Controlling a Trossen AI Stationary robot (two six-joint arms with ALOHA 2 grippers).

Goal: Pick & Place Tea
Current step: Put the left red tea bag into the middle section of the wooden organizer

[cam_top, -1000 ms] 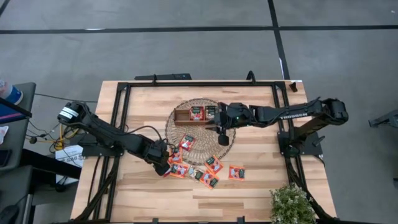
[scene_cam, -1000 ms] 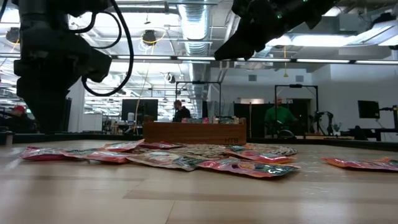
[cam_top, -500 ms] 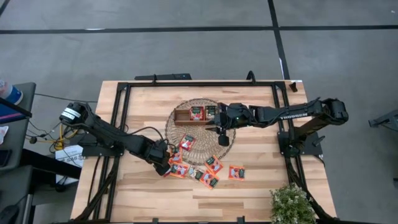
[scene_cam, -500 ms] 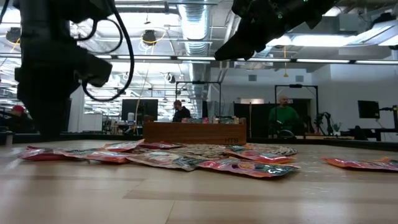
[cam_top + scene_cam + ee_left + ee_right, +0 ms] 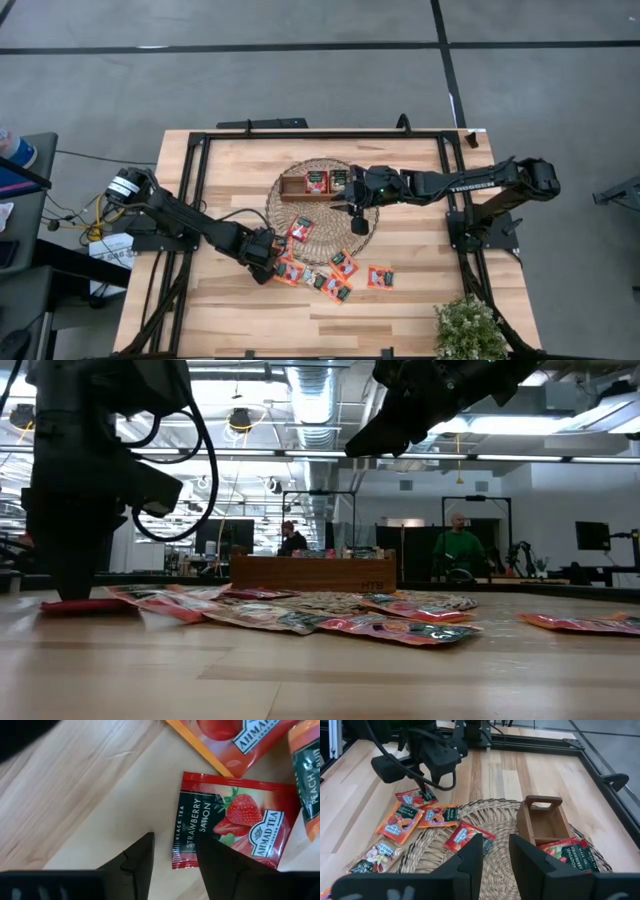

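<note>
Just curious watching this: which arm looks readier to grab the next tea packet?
The left. Its claw is open, straddling the edge of a strawberry sachet on the table, while the right claw hangs above the woven mat.

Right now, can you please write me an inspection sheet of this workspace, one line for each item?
Surface: wooden table in a black frame; round mat near its middle.
Job's things: tea sachets loose on the table and mat edge; two more in the tray on the mat.
Clutter: small plant at a table corner.
Grippers: left tool low at a strawberry sachet, fingers open over its edge; right tool open above the mat, holding nothing.
Cables: black loop on the left arm; wires beside the table.
Surroundings: grey floor; people far behind in the low view.
</note>
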